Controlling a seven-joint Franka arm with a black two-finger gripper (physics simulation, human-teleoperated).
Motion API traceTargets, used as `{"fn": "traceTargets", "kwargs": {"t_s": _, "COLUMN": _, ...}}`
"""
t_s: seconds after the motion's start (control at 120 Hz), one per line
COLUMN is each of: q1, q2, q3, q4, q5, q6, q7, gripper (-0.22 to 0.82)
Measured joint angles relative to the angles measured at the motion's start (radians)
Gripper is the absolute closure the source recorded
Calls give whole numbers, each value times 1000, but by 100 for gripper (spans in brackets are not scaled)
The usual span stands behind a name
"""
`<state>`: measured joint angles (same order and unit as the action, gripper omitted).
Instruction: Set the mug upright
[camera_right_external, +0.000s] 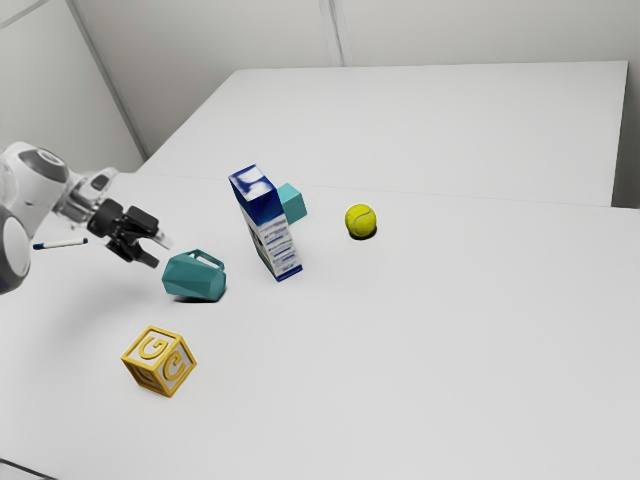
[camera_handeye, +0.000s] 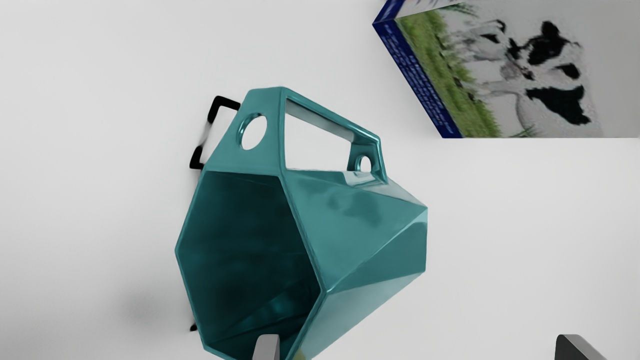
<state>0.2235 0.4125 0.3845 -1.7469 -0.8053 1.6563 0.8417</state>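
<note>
The fingers (camera_right_external: 150, 260) stand wide apart with nothing gripped between them, near the mug (camera_right_external: 195, 277) in the exterior view. The mug lies on its side on the tabletop (camera_right_external: 400, 370), not upright. In the wrist view its open mouth shows, with one fingertip overlapping the edge of it, and its handle (camera_handeye: 330, 120) lies on the side away from the fingers. Beyond the handle stands a blue and white milk carton (camera_right_external: 270, 225), and behind that, partly hidden, a teal cube (camera_right_external: 291, 202). A tennis ball (camera_right_external: 361, 221) sits farther toward the exterior view's right. A yellow letter block (camera_right_external: 160, 361) rests nearer the exterior camera than the mug, and a marker (camera_right_external: 60, 243) lies by the arm at the exterior view's left.
</note>
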Motion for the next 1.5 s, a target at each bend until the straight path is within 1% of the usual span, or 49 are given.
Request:
{"fn": "traceTargets", "kwargs": {"t_s": 0.092, "q1": 11, "q2": 16, "q3": -20, "q4": -10, "q5": -26, "q6": 0, "q7": 25, "gripper": 0}}
{"fn": "traceTargets", "kwargs": {"t_s": 0.333, "q1": 15, "q2": 47, "q3": -44, "q4": -26, "q5": -93, "q6": -4, "q7": 77, "gripper": 0}}
{"fn": "traceTargets", "kwargs": {"t_s": 0.367, "q1": 15, "q2": 48, "q3": -46, "q4": -30, "q5": -101, "q6": -5, "q7": 82, "gripper": 6}}
{"fn": "traceTargets", "kwargs": {"t_s": 0.475, "q1": 22, "q2": 50, "q3": -48, "q4": -36, "q5": -118, "q6": -7, "q7": 98, "gripper": 36}}
{"fn": "traceTargets", "kwargs": {"t_s": 0.542, "q1": 25, "q2": 49, "q3": -48, "q4": -37, "q5": -123, "q6": -7, "q7": 106, "gripper": 50}}
{"fn": "traceTargets", "kwargs": {"t_s": 0.633, "q1": 26, "q2": 47, "q3": -50, "q4": -34, "q5": -126, "q6": -9, "q7": 116, "gripper": 62}}
{"fn": "traceTargets", "kwargs": {"t_s": 0.733, "q1": 26, "q2": 43, "q3": -50, "q4": -33, "q5": -126, "q6": -10, "q7": 124, "gripper": 69}}
{"fn": "traceTargets", "kwargs": {"t_s": 0.867, "q1": 26, "q2": 26, "q3": -55, "q4": -33, "q5": -124, "q6": -11, "q7": 133, "gripper": 74}}
{"fn": "traceTargets", "kwargs": {"t_s": 0.967, "q1": 26, "q2": -10, "q3": -62, "q4": -35, "q5": -117, "q6": -12, "q7": 137, "gripper": 76}}
{"fn": "traceTargets", "kwargs": {"t_s": 1.033, "q1": 27, "q2": -50, "q3": -73, "q4": -37, "q5": -94, "q6": -12, "q7": 136, "gripper": 76}}
{"fn": "traceTargets", "kwargs": {"t_s": 1.117, "q1": 26, "q2": -103, "q3": -105, "q4": -39, "q5": -16, "q6": -7, "q7": 124, "gripper": 77}}
{"fn": "traceTargets", "kwargs": {"t_s": 1.242, "q1": 21, "q2": -157, "q3": -148, "q4": -44, "q5": 106, "q6": 17, "q7": 90, "gripper": 78}}
{"fn": "traceTargets", "kwargs": {"t_s": 1.333, "q1": 16, "q2": -201, "q3": -193, "q4": -49, "q5": 191, "q6": 40, "q7": 50, "gripper": 78}}
{"fn": "traceTargets", "kwargs": {"t_s": 1.425, "q1": 6, "q2": -260, "q3": -241, "q4": -97, "q5": 280, "q6": 83, "q7": -1, "gripper": 78}}
{"fn": "traceTargets", "kwargs": {"t_s": 1.5, "q1": -14, "q2": -290, "q3": -271, "q4": -133, "q5": 351, "q6": 128, "q7": -49, "gripper": 79}}
